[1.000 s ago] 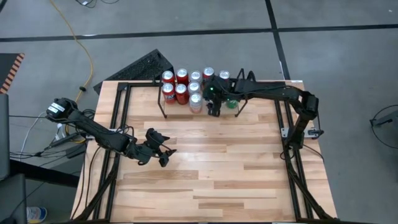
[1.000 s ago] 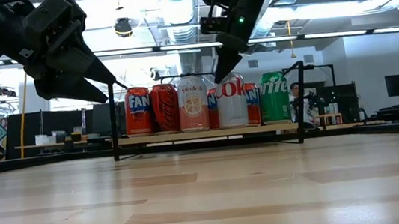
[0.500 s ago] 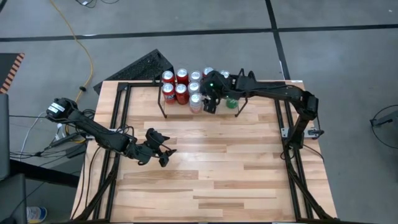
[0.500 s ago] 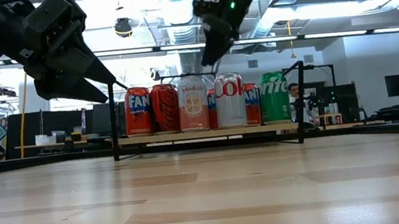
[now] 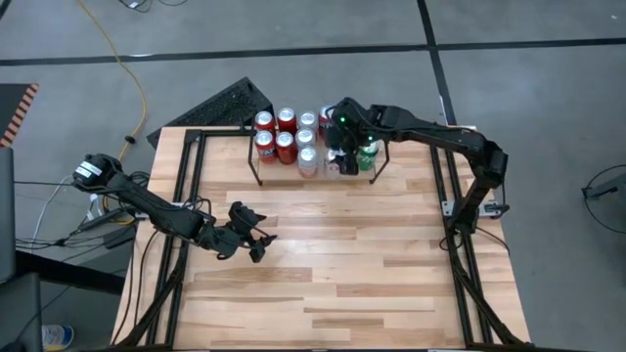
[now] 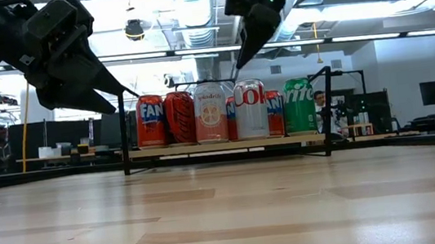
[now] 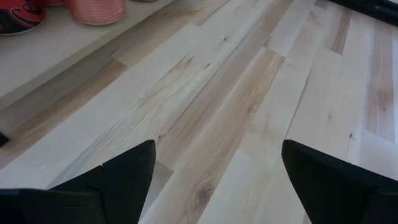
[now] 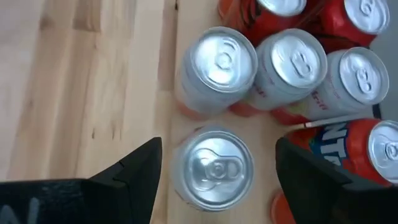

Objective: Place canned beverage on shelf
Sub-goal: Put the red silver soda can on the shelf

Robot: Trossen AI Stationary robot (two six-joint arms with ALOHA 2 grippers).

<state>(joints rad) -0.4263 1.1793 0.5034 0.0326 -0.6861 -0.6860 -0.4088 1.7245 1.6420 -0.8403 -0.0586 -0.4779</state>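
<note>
I see the pale plank table [image 5: 333,264], its grain running left to right. At its far edge the thin black rod shelf [image 5: 258,168] holds smooth, round cans standing upright. My right gripper [image 5: 339,154] hovers spread wide, empty, above the silver can [image 8: 212,166] (front row). My left gripper [image 5: 260,244] waits wide open, nearer, to the left.

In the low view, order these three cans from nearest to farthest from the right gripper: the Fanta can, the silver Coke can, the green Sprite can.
Right gripper hangs open above the shelf.
1. Silver Coke can: directly under it.
2. Green Sprite can: toward the shelf's right end.
3. Fanta can: at the shelf's left end.
</note>
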